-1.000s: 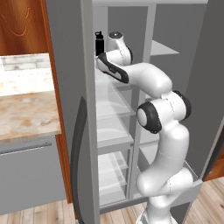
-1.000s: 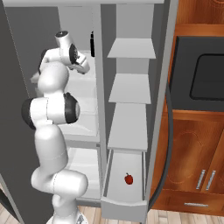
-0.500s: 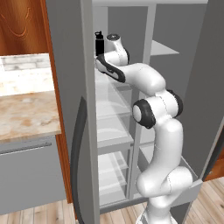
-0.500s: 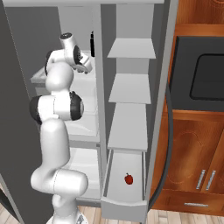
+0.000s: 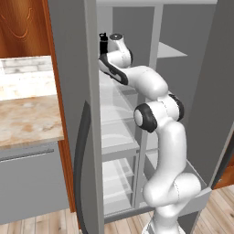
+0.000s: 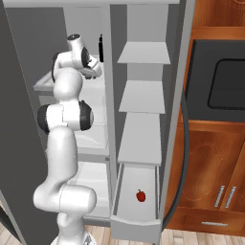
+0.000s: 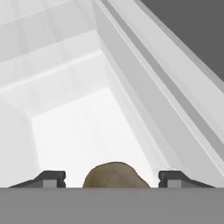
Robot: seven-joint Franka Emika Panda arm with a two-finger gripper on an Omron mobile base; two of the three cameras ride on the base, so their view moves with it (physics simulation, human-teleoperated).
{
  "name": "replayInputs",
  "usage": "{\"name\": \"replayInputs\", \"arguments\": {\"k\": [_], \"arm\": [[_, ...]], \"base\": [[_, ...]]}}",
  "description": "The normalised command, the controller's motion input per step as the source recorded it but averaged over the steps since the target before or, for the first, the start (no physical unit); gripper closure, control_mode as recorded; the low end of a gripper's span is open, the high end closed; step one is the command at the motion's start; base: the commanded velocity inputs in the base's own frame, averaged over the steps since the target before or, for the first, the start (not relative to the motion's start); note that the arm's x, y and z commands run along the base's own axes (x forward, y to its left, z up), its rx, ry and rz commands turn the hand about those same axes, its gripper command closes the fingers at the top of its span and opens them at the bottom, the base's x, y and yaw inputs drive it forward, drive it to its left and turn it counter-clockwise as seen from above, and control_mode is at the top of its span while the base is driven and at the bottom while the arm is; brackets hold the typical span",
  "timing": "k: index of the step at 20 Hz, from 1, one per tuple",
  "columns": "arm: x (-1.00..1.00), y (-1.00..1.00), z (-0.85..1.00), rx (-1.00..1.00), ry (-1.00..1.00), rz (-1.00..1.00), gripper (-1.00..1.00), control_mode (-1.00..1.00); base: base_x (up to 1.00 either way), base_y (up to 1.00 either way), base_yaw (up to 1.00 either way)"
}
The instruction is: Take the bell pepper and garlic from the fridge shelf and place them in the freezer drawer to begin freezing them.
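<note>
The garlic point(image 7: 114, 175), a dull tan-brown lump, lies on the translucent fridge shelf point(image 7: 83, 127) low in the hand view. My gripper point(image 7: 112, 180) is open around it, one dark fingertip point(image 7: 52, 177) on each side with a small gap to the lump. The arm reaches into the upper left compartment, with the hand point(image 6: 92, 69) just over the shelf rim point(image 6: 45, 86). A small red bell pepper point(image 6: 140, 195) rests inside the pulled-out freezer drawer point(image 6: 136, 226), whose corner also shows in the left base view point(image 5: 201, 197).
A tall black bottle point(image 5: 103, 43) point(image 6: 101, 46) stands at the back of the same shelf, just behind the hand. The fridge's centre divider point(image 6: 109, 95) and open door edge point(image 5: 91, 114) flank the arm. Opaque grey shelves point(image 6: 141, 95) fill the right compartment.
The arm has reached deeper into the upper left compartment, and the hand has come down toward the shelf near the bottle.
</note>
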Motion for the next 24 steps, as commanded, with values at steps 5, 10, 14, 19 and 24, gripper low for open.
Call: {"name": "replayInputs", "arguments": {"k": [5, 10, 14, 19, 24], "arm": [[-0.36, -0.04, -0.53, -0.02, 0.0, 0.01, 1.0, -1.0], [-0.08, 0.0, -0.15, 0.0, 0.0, 0.0, 1.0, -1.0], [-0.88, 0.0, -0.1, 0.0, 0.0, 0.01, 1.0, -1.0], [-1.0, 0.05, 0.0, 0.0, 0.0, 0.04, 1.0, -1.0], [-1.0, 0.0, 0.0, 0.0, 0.0, 0.05, 1.0, -1.0]], "base": [[0.0, 0.0, 0.0], [0.0, 0.0, 0.0], [0.0, 0.0, 0.0], [0.0, 0.0, 0.0], [0.0, 0.0, 0.0]]}}
